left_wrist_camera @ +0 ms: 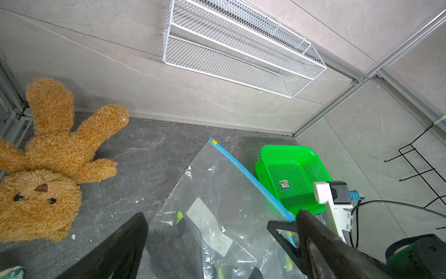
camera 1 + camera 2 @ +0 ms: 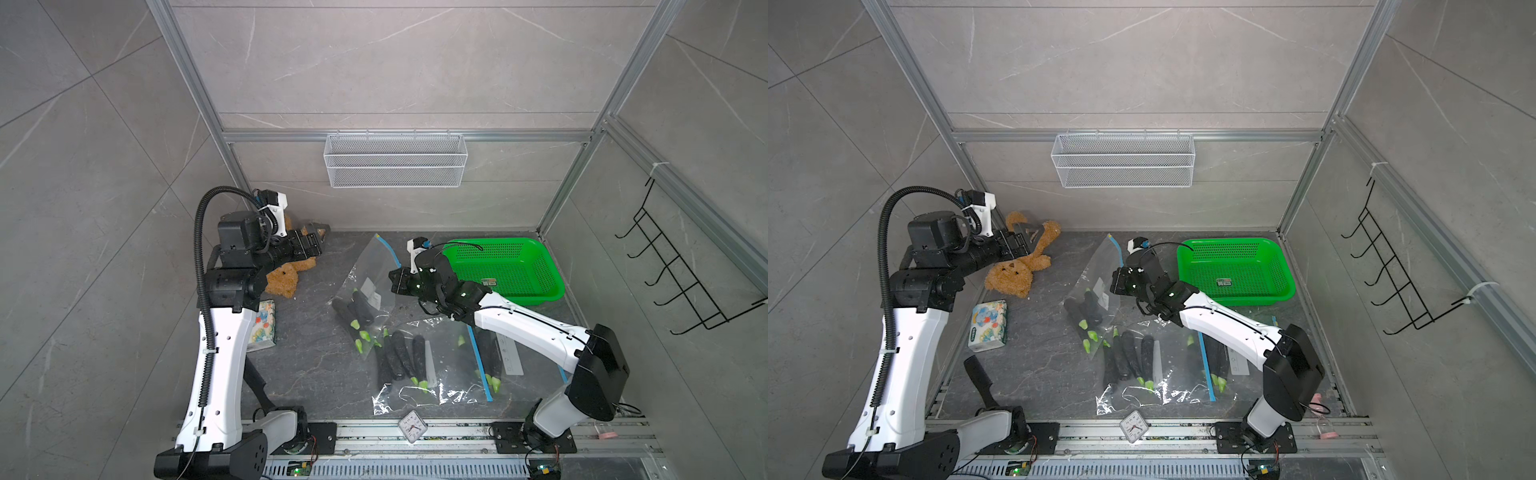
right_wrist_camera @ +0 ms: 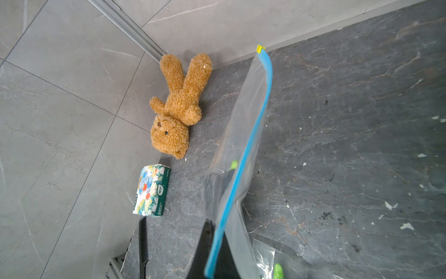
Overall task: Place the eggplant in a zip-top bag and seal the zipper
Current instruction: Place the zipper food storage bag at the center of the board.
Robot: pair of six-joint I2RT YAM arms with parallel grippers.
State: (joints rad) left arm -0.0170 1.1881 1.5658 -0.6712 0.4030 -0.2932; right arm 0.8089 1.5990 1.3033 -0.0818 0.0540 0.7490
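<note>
- Spread across the dark tabletop (image 2: 316, 386) in both top views: three clear bags, a scatter of toy eggplants, and clutter pushed to the left edge, out of the working area.
- Hovering high over the teddy bear (image 2: 1017, 278): the left gripper (image 2: 319, 235), jaws spread wide and holding nothing. Probably standing clear to leave room, while pointed at the bag for the sealing pass.
- Reaching in from beside the green basket (image 2: 540, 286): the right gripper (image 2: 397, 282), closed hard on one end of the zip-top bag (image 2: 370, 270), with dark fingers (image 3: 205, 241) nipping the blue strip in the right wrist view.
- Raised by that edge, presumably to keep the film taut and the mouth uppermost.
- Lying flat nearer the front: a second bag (image 2: 449, 374), gripped by neither arm. Impossible to tell whether the eggplants there are on it or in it.
- Slumped at the low end of the held bag: the eggplant (image 2: 359, 307), one of a dark cluster with green caps. Placing judged done.
- Stretched straight along the top edge: the zipper (image 1: 251, 178). Hard to say whether sealed.
- Sitting at the far end from the grip: the yellow slider (image 1: 213, 142).
</note>
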